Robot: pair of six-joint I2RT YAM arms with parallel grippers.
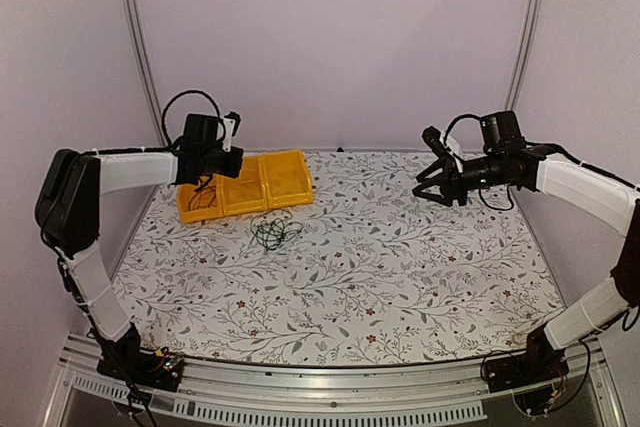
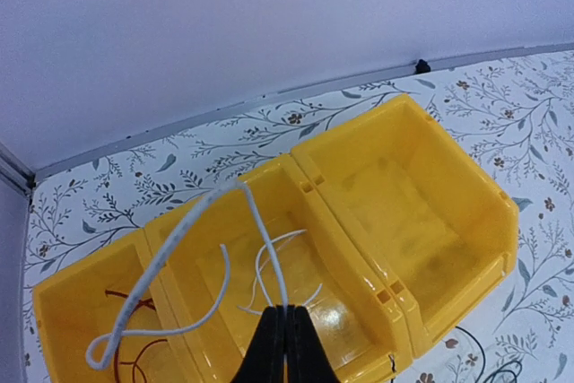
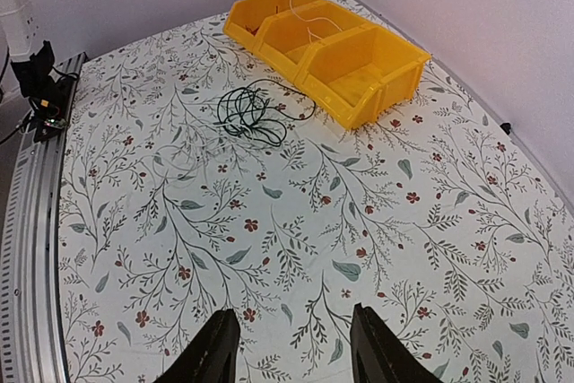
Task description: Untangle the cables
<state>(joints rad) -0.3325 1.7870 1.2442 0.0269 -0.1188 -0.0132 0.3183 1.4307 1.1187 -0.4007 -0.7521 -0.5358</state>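
The cables [image 1: 272,232] sit in three places. A thin black coil [image 3: 251,114] lies on the flower-patterned table [image 1: 400,277], just in front of three joined yellow plastic bins [image 1: 290,182] near the far left corner. A thin whitish wire [image 2: 193,221] loops over the middle bin, pinched in the closed left gripper [image 2: 287,316]. The right gripper [image 3: 294,313] hovers near the far right edge, fingers spread, holding nothing.
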